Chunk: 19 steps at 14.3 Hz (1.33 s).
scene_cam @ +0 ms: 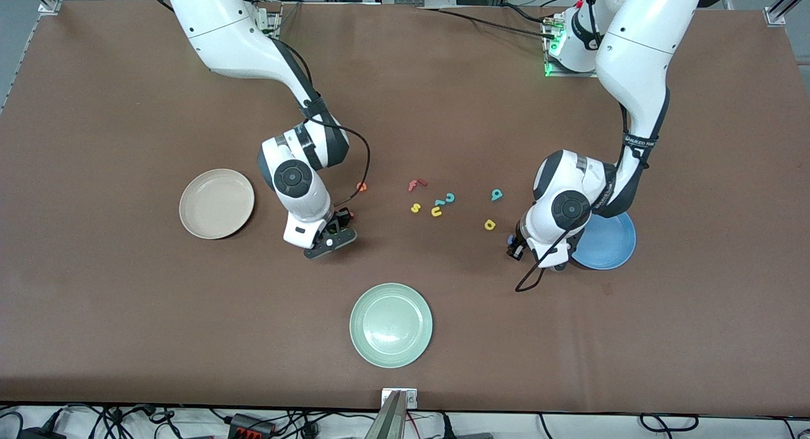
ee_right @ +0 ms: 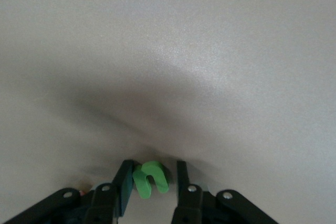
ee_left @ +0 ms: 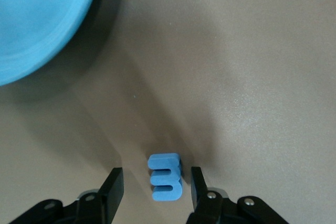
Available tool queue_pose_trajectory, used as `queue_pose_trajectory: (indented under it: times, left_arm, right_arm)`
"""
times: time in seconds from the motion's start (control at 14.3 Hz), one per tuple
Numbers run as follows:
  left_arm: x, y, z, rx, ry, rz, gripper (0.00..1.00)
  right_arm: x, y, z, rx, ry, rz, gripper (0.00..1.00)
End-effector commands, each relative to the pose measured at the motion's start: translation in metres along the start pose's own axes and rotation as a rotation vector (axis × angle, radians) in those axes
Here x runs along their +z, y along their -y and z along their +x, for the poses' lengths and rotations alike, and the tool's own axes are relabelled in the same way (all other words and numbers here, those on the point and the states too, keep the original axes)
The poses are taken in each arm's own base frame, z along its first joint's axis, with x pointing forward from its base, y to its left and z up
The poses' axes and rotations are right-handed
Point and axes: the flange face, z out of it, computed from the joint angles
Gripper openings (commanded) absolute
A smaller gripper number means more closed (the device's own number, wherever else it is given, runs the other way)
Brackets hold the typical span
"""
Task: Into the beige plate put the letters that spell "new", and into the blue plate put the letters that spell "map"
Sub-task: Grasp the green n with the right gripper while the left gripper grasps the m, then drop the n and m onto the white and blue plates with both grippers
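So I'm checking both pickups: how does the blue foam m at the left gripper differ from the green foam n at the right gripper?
The blue foam m sits in a clear gap between the left gripper fingers, beside the bright blue plate; the green foam n touches one finger of the right gripper. The m has three legs, the n two. Both lie on the brown table, bracketed by fingers.

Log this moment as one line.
left gripper: open around blue m, beside blue plate | right gripper: closing around green n
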Motion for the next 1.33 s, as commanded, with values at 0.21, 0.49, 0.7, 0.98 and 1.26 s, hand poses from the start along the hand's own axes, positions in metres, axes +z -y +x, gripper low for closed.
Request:
queue_pose_trajectory:
  times: [0.21,0.49,0.7,0.98,1.26]
  left_arm:
    - [0.010,0.004,-0.004,-0.016,0.001,-0.040,0.34]
    - [0.002,0.005,-0.002,-0.010,-0.002,-0.047,0.12]
    - [-0.029,0.006,0.003,0.030,-0.008,-0.055,0.09]
    - [-0.073,0.021,0.049,0.194,-0.015,-0.036,0.09]
    - [-0.075,0.046,0.092,0.421,0.013,0.023,0.09]
  right_arm:
    - [-0.005,0.000,0.009,-0.022,-0.022,-0.007,0.23]
    - [-0.007,-0.011,0.009,-0.004,-0.018,-0.010,0.16]
    - [-0.020,-0.034,0.007,0.037,0.014,-0.011,0.15]
    - [-0.049,-0.118,-0.023,0.167,0.208,0.007,0.15]
    - [-0.070,-0.178,-0.063,0.249,0.344,0.034,0.17]
